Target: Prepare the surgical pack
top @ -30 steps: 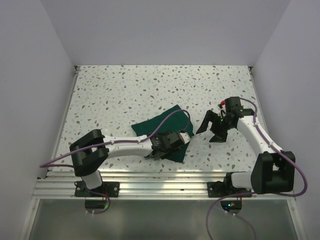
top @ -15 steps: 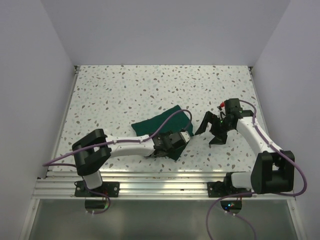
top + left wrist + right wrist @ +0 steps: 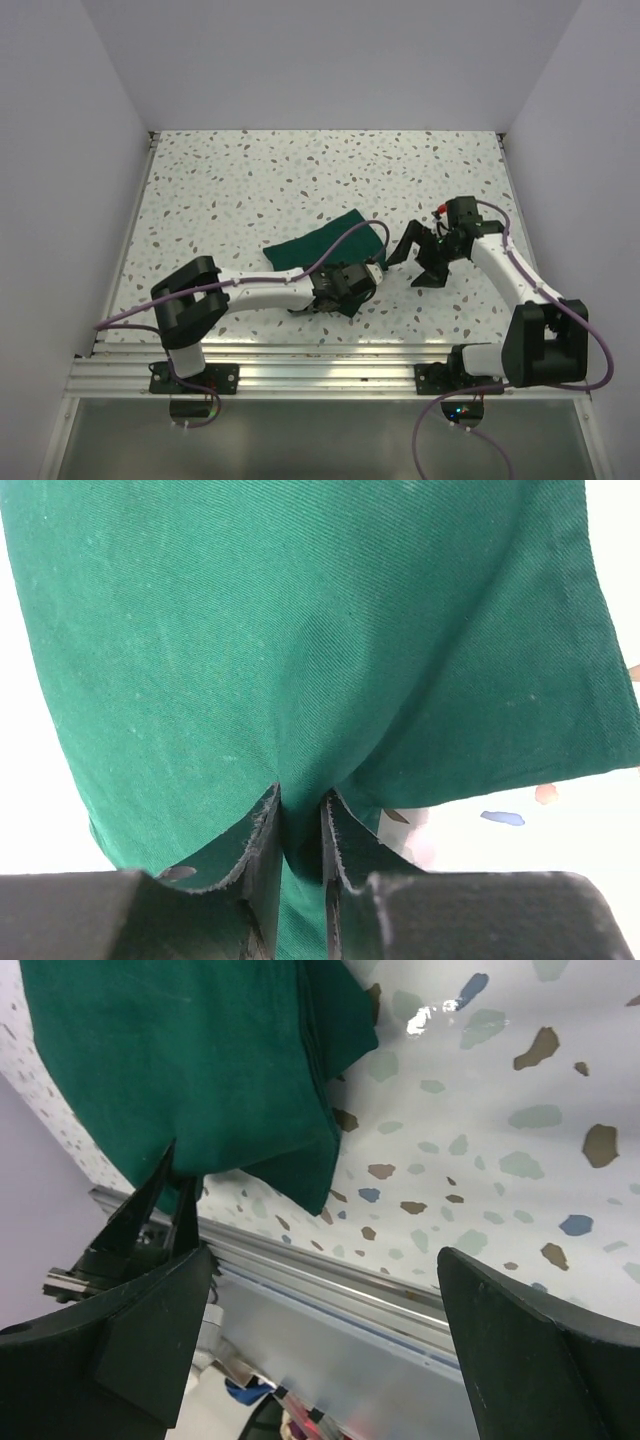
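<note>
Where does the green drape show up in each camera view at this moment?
Top external: green drape at table centre, its near edge held by the left gripper.
Left wrist: fills most of the frame, pinched at bottom centre.
Right wrist: upper left.
Shared landmark: the speckled table.

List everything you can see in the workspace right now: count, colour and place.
drape: 1, dark green, centre of the table toward the near side, one corner pinched in the left gripper
table: 1, white with grey and brown speckles, fills the workspace
rail: 1, silver metal, along the table's near edge under the arm bases
cables: 2, purple, one running along each arm
left gripper: 1, black, shut on the drape
right gripper: 1, black, open, just right of the drape and not touching it
</note>
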